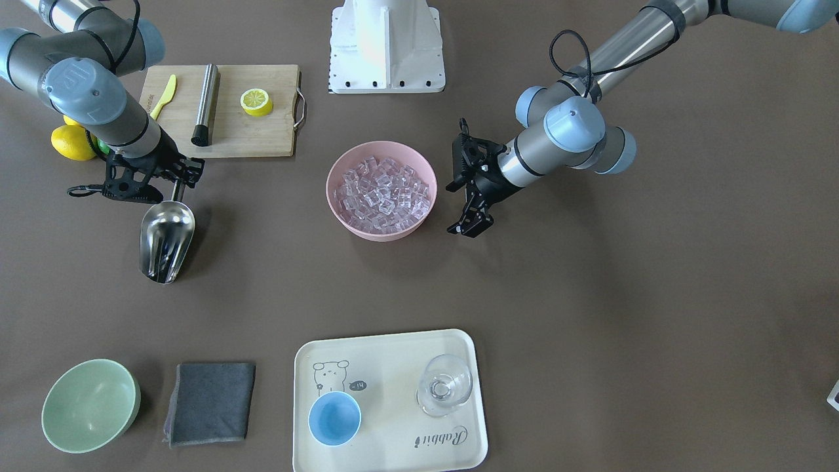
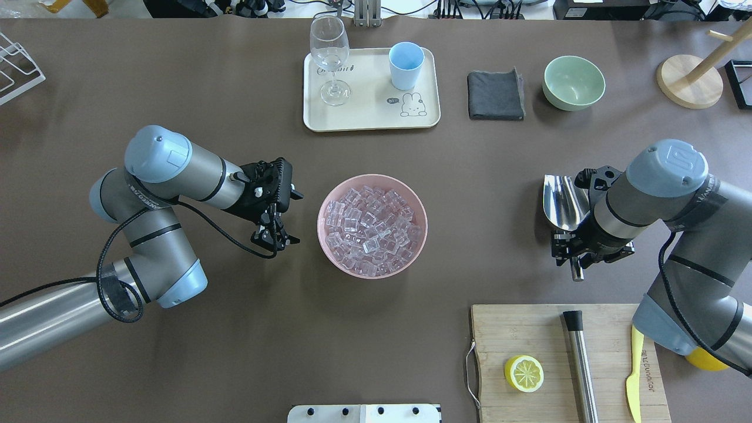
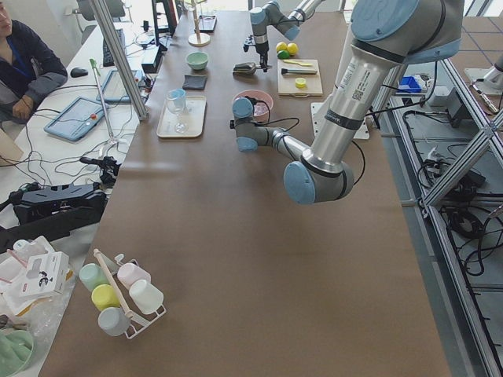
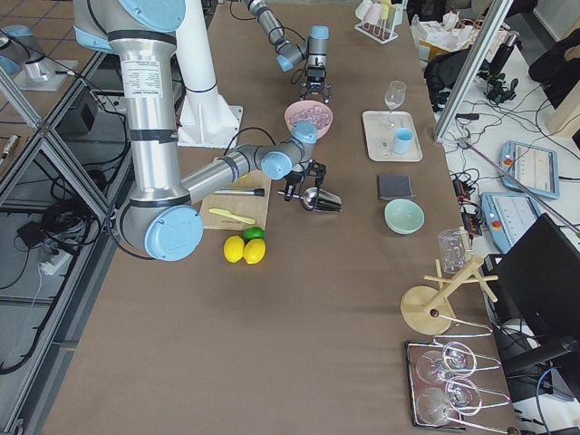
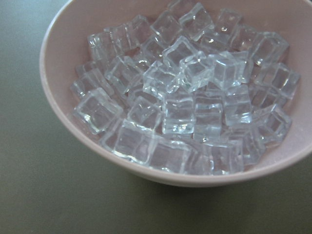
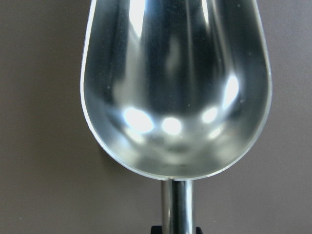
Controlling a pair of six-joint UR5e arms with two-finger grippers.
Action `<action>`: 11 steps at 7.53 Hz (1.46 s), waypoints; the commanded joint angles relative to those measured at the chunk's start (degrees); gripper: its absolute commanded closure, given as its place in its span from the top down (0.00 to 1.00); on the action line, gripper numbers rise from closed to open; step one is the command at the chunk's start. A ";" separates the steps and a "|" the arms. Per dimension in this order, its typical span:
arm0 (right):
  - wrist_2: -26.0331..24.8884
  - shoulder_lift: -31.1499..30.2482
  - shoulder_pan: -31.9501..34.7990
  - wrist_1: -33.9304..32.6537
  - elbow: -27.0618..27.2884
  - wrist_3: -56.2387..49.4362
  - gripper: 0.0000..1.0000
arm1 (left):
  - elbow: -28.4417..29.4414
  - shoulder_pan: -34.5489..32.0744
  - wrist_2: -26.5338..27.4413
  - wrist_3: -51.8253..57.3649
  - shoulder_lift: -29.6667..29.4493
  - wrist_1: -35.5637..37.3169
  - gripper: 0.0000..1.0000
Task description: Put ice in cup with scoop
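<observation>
- Right gripper [image 1: 175,187]: the jaws are clamped on the short cylindrical handle of the scoop [image 1: 167,239]. The empty trough projects forward of the fingers, away from the robot's base.
- Scoop: rigid polished steel, judged slippery. The handle is the only sound hold, and a loaded trough would likely lever it round in the grip.
- Left gripper [image 2: 274,234]: it hangs just beside the pink bowl [image 2: 418,202] and holds nothing. Its jaws stand wide apart.
- Ice [image 2: 370,226]: it fills that bowl, between the two grippers and well apart from the right one. The cubes appear hard, glossy and loosely heaped, so they are likely to slide and spill over the scoop's open lip.
- Cup [image 2: 406,64]: it stands upright on the tray [image 2: 364,111], beyond the bowl and well apart from both grippers. It is probably light, with an open mouth, and easily nudged.
- Lettering: "Rabbit" on the tray. The print on the arms and on the yellow knife [image 2: 633,376] is too small to read.
</observation>
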 commanded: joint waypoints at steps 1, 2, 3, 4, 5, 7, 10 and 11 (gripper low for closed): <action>1.54 1.20 1.85 -3.95 3.55 -0.46 0.00 | 0.88 0.14 0.00 -0.42 0.17 -4.33 0.98; 1.10 1.29 3.25 -5.37 5.75 -1.16 0.00 | 1.05 0.14 0.17 -2.60 0.17 -5.74 0.98; 0.92 1.29 5.62 -5.39 7.25 -2.82 0.00 | 2.53 0.14 0.78 -4.71 -0.26 -8.45 0.98; 1.00 1.29 9.21 -5.39 8.31 -8.23 0.00 | 3.33 0.40 1.83 -5.08 -0.70 -9.87 0.98; 1.00 1.55 11.16 -5.56 8.93 -16.99 0.00 | 3.43 0.49 1.84 -6.21 -0.79 -10.93 0.98; -1.70 2.94 11.44 -10.62 9.37 -35.44 0.00 | 3.95 0.67 1.93 -6.84 -0.88 -11.64 0.98; -9.26 12.50 11.35 -30.98 10.78 -66.64 0.00 | 5.10 2.42 3.42 -8.86 -1.58 -13.84 0.98; -10.15 13.84 11.35 -34.79 11.92 -74.48 0.00 | 5.10 2.43 3.34 -8.86 -1.59 -13.93 0.98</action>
